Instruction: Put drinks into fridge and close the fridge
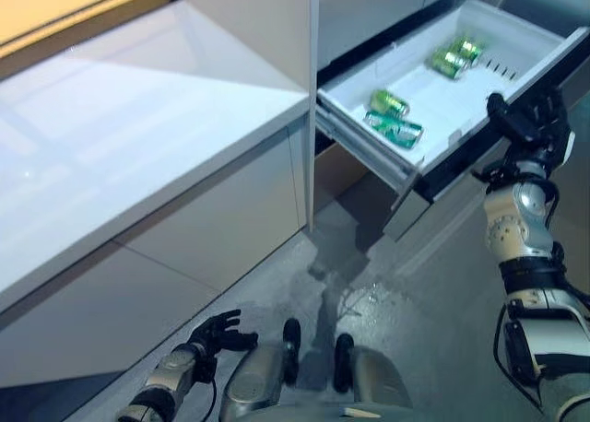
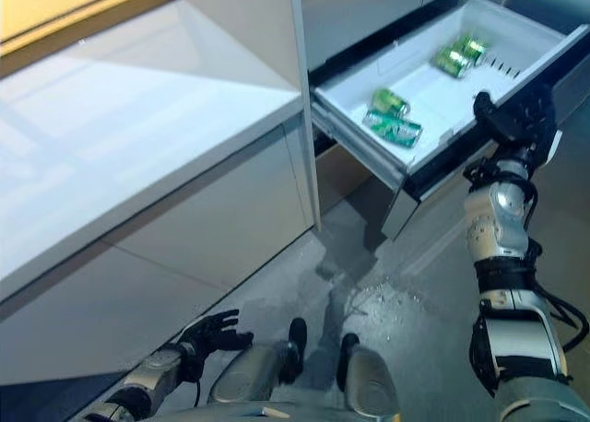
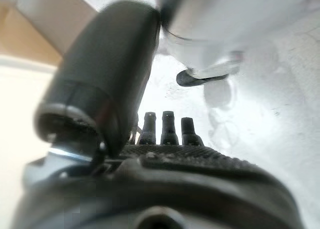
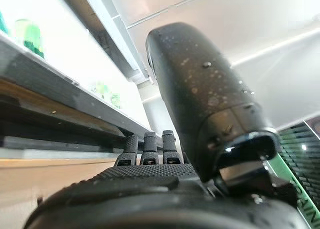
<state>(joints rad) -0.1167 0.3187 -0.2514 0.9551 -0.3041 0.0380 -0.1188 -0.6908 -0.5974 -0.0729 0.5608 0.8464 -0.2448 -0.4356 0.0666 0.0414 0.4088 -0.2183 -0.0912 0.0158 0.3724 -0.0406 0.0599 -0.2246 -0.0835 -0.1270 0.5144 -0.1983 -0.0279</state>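
Note:
The white fridge drawer [image 1: 367,146] stands pulled open at the upper right. Green cans lie on their sides in it: a pair near the front [image 1: 392,116] and another pair further back [image 1: 455,57]. My right hand [image 1: 528,118] is at the drawer's dark front panel, fingers straight and holding nothing; its wrist view shows straight fingers [image 4: 150,150] against the drawer front and green cans [image 4: 29,35] above the rim. My left hand [image 1: 218,332] hangs low by the floor, fingers relaxed and empty.
A long white counter [image 1: 120,136] with cabinet fronts below runs along the left. A tall white panel [image 1: 309,99] divides it from the fridge. The grey floor [image 1: 359,288] below the drawer has a wet-looking patch.

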